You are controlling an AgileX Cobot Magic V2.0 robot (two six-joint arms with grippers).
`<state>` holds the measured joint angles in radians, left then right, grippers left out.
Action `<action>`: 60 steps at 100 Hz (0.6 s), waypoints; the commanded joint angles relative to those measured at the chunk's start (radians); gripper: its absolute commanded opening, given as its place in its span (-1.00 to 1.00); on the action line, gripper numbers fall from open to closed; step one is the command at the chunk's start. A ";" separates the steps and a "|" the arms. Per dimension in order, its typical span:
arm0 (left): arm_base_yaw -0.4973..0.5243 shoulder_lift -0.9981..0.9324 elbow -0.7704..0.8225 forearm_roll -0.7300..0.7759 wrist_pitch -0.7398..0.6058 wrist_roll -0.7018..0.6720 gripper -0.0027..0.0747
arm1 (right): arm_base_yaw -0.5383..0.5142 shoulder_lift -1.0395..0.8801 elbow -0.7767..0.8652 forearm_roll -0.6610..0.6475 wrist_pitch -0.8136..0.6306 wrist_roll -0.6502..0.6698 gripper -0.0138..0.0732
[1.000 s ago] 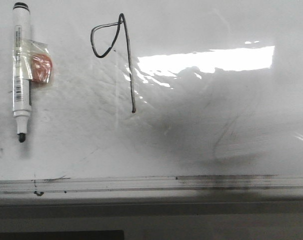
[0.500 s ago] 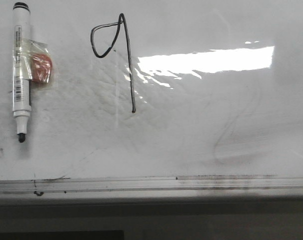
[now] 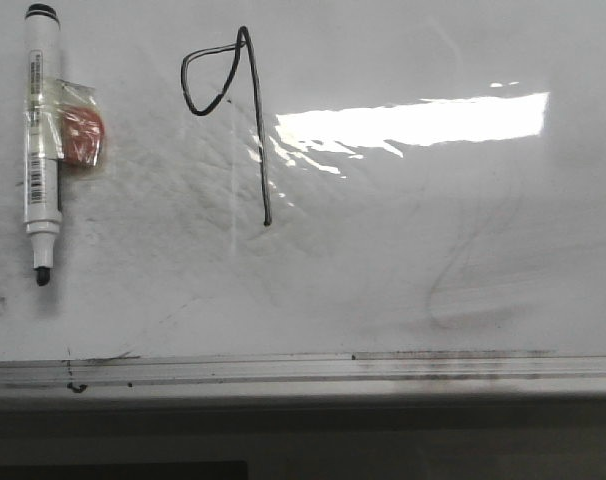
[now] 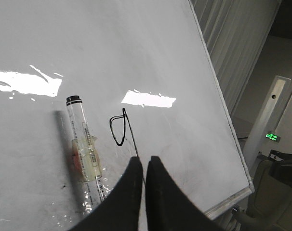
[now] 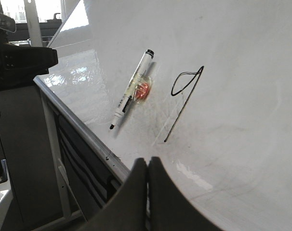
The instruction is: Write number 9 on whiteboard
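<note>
Beyond the board stood pale corrugated wall panels, a white post beside a green-lit sign, and a bright window.

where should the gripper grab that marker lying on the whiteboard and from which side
Probably the bare barrel between the taped orange piece and the black end cap, coming straight down onto the whiteboard with jaws across the marker. It lies flat, uncapped tip toward the rail, and the tape bulges off one side mid-barrel, so a grip there would sit unevenly.

marker left, whiteboard right open
</note>
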<state>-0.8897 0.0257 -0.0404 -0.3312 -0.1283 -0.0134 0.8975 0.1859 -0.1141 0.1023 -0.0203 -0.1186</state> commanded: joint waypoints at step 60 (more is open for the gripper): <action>0.180 0.008 0.072 0.162 0.030 -0.005 -0.98 | 0.001 0.008 -0.024 -0.011 -0.071 -0.007 -0.83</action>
<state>-0.8062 0.0257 -0.0066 -0.2169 -0.0985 -0.0134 0.8975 0.1859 -0.1141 0.1023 -0.0185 -0.1204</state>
